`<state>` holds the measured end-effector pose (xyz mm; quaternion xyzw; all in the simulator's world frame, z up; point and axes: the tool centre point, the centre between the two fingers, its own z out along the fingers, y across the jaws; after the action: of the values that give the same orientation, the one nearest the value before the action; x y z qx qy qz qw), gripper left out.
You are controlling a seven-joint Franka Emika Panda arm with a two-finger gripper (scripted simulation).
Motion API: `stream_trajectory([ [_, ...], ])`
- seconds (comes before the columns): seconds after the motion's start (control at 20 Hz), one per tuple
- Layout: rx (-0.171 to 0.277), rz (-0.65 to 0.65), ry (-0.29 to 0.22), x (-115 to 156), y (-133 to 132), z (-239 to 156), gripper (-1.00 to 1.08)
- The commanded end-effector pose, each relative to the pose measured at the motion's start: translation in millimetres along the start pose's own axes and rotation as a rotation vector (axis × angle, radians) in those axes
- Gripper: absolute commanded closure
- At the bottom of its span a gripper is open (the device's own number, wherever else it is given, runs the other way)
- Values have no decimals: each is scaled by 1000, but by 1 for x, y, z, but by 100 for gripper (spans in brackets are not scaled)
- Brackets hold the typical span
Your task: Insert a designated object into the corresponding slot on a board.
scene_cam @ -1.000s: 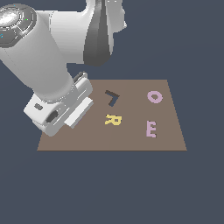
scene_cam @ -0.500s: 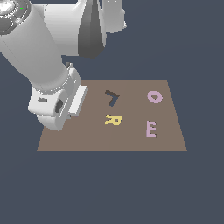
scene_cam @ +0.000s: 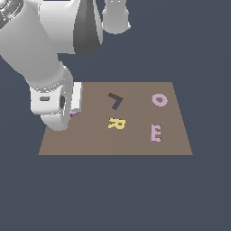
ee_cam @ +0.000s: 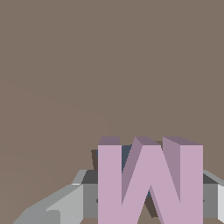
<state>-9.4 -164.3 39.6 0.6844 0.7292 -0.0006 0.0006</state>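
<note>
Between the grey fingers (ee_cam: 65, 205) of the gripper (ee_cam: 148, 203) sits the pale pink-lilac M (ee_cam: 150, 181), so the pincer is closed on it, one finger on each side. From the wrist view the letter fills the near part of the shot, with a bit of dark recess (ee_cam: 94, 158) peeking out behind it, too hidden to tell its shape.

From outside, the gripper (scene_cam: 72, 108) is down at the board (scene_cam: 135, 144) near its edge on the exterior view's left, with just a sliver of the M (scene_cam: 73, 112) showing. Further out sit the dark angle-shaped recess (scene_cam: 115, 101), a yellow R (scene_cam: 117, 123), a pink E (scene_cam: 155, 133) and a pink O (scene_cam: 159, 99).
</note>
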Motion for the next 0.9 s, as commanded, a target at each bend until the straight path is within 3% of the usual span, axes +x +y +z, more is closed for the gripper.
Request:
stream_trajectory([
  [0.0, 0, -46, 0, -3, -2, 0, 108],
  [0.4, 0, -126, 0, -9, -5, -1, 108],
  [0.85, 1, -132, 0, -9, -5, 6, 108],
])
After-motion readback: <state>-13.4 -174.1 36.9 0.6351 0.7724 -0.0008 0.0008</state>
